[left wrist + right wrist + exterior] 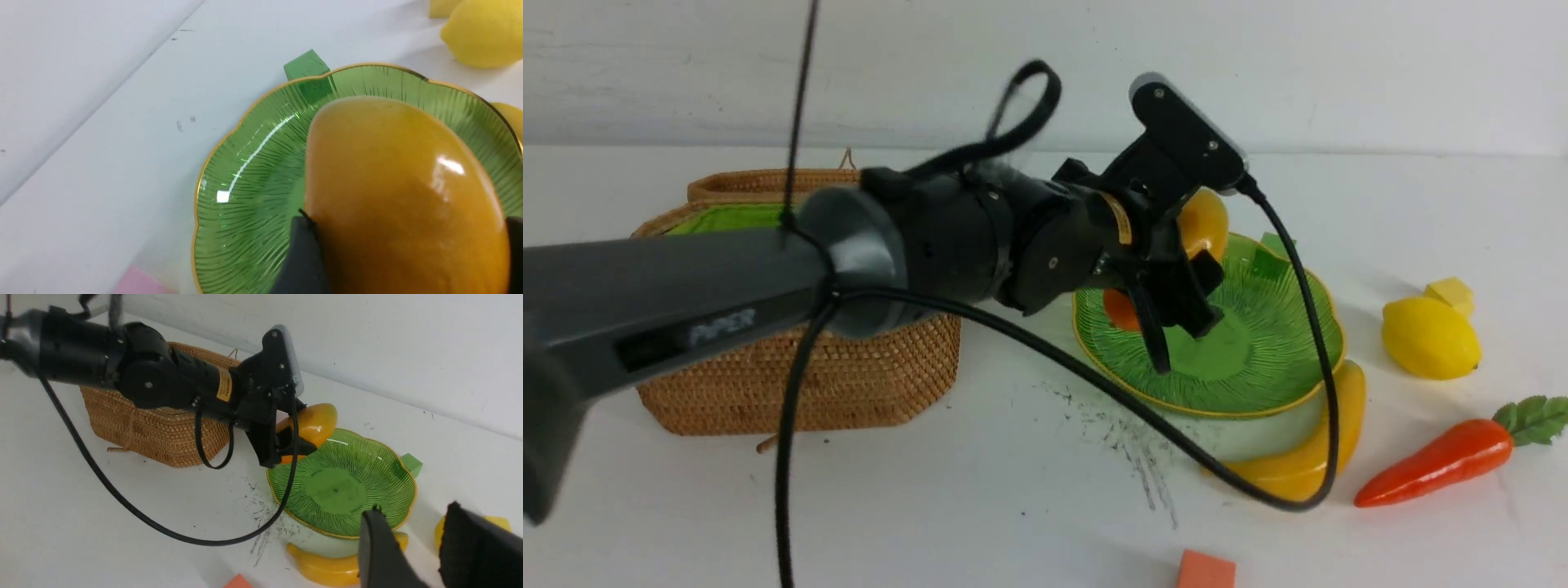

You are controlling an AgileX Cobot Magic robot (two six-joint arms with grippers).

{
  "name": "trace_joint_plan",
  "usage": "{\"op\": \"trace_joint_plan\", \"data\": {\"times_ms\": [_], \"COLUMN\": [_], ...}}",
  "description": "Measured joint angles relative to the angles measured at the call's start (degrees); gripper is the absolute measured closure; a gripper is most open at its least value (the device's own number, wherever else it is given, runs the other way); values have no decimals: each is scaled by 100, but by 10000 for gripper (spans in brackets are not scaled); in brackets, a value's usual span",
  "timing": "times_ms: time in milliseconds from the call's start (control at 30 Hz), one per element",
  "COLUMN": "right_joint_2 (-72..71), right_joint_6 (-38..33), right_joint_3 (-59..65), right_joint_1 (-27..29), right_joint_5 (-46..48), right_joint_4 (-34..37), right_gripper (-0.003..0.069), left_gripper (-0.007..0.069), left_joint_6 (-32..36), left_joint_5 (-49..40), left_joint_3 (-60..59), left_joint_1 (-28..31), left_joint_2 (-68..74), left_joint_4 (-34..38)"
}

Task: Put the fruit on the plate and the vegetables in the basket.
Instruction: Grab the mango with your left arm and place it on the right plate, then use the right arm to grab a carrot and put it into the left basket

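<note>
Clasping the glossy orange-yellow toy mango across its width, my left fingers are spread wide around it, one dark finger on each side of the fruit. Directly under them lies the wide green ribbed glass plate with the thin gold rim, and the mango sits above the part of that rim nearest the basket. Whether it touches the glass I cannot tell. The plate's middle is bare.

Behind my left fingers, back along the arm, stands the tan woven rattan basket with its bright green cloth lining showing at the top. Beyond my fingertips, past the plate's far edge, a small green cube rests on the white surface, just beside the rim.

My right fingers hang released, parted with nothing between them, high up and well away from the plate. Well away from them the curved yellow toy banana lies on the surface, tucked against and partly under the rim. Off to the right of the banana is the yellow toy lemon with a small yellow cube touching it behind. Nearer me from the lemon lies the orange-red toy carrot with green leaves, apart from the banana. A small orange cube lies closest to me.
</note>
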State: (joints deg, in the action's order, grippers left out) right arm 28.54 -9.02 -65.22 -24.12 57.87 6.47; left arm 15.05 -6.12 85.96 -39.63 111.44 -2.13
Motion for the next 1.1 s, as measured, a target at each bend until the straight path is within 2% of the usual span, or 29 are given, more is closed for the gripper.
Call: {"op": "trace_joint_plan", "data": {"times_ms": [367,567,800,933,967,1000,1033,1100], "right_joint_2": [0,0,0,0,12,22,65,176], "right_joint_6": [0,5,104,324,582,721,902,1112], "right_joint_3": [0,0,0,0,0,0,0,0], "right_joint_1": [0,0,0,0,0,0,0,0], "right_joint_5": [73,284,304,311,379,419,549,723], "right_joint_4": [0,5,21,21,21,21,1,-56], "right_gripper": [419,419,419,419,422,424,428,434], "left_gripper": [85,-1,-6,58,134,168,260,386], "left_joint_6": [0,0,0,-37,-202,-293,-530,-767], "left_joint_5": [-593,-684,-1004,-1585,-1940,-2118,-2370,-2662], "left_joint_3": [1107,1126,1126,1126,1126,1126,1126,1126], "left_joint_1": [0,0,0,-21,-62,-77,-122,-168], "left_joint_2": [1124,1145,853,483,177,19,-238,-613], "left_joint_4": [18,18,18,152,267,309,414,515]}}
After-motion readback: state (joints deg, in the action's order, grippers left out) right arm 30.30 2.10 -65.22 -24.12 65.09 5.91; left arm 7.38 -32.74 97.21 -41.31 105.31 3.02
